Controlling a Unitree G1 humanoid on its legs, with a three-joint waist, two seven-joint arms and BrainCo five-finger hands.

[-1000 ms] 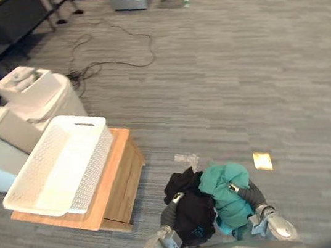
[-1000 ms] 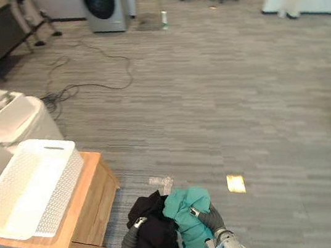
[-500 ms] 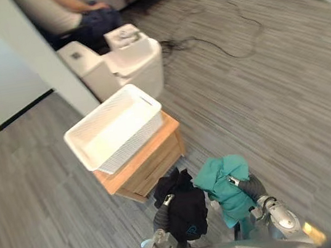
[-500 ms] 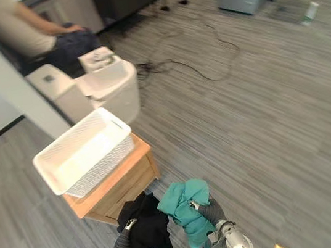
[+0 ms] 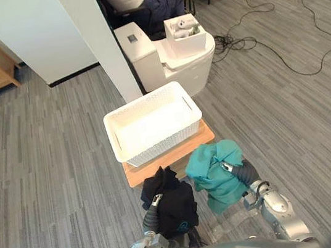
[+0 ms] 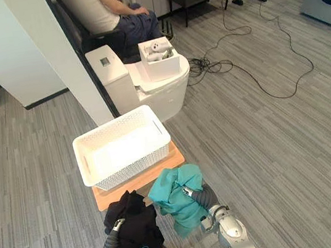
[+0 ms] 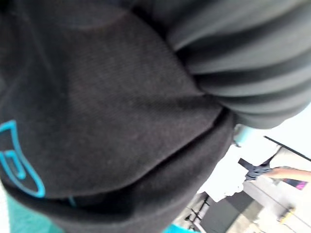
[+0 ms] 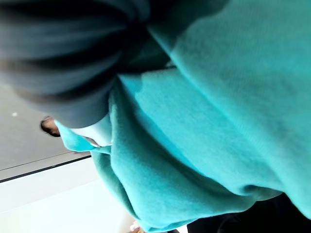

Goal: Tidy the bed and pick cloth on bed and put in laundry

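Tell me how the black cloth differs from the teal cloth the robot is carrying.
The black cloth is bunched over the left hand; the teal cloth is bunched over the right hand. The black cloth bears a blue printed mark; the teal cloth looks plain. Both are crumpled and outside the white basket.

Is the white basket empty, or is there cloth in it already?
Empty: the basket shows only its bare white bottom. The black cloth and the teal cloth are both outside it, on its near side.
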